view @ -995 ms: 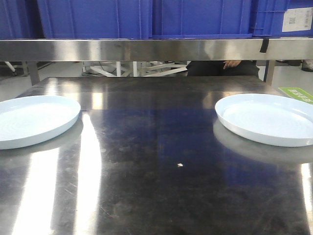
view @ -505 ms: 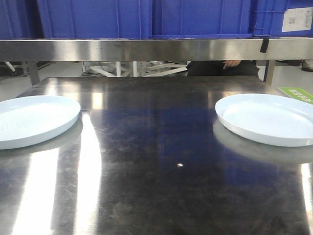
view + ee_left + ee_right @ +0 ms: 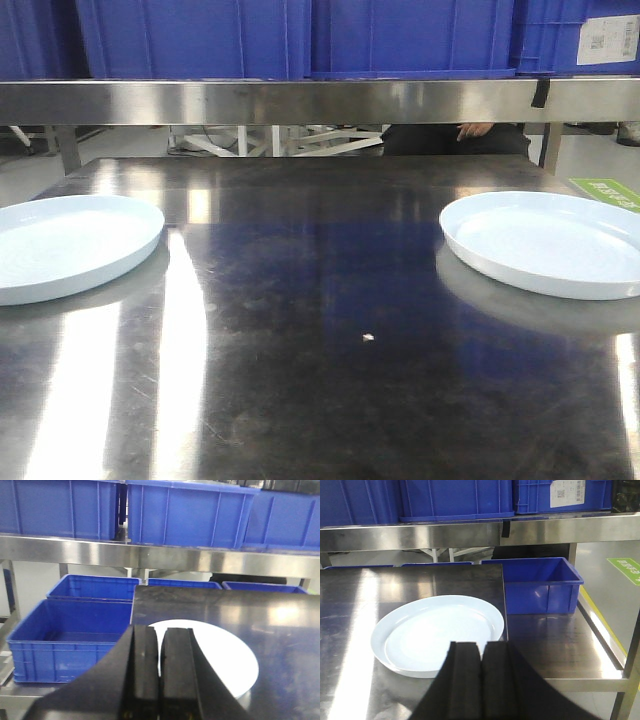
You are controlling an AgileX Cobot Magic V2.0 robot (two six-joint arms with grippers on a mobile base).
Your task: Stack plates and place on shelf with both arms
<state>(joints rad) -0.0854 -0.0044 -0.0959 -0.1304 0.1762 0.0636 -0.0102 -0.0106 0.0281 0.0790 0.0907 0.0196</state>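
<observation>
- Left plate: flat, rim up, at the left edge of the bench; round, no long axis.
- Right plate: flat, near the right edge; open bench between the two.
- Shelf: steel rail over the far side, bearing blue crates.
- Left hand: fingers pressed together, empty; left plate ahead of it.
- Right hand: likewise closed, empty; right plate ahead of it.

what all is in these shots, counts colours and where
tabletop: one, dark reflective steel
plates: two, pale bluish-white; left plate and right plate apart at opposite sides of the tabletop
shelf: one, brushed steel, above the far edge
upper crates: several, blue, on the shelf
lower crates: several, blue, open, beside the tabletop
floor marking: one, green, far right
left jaws: one pair, black, shut, before the left plate
right jaws: one pair, black, shut, before the right plate
</observation>
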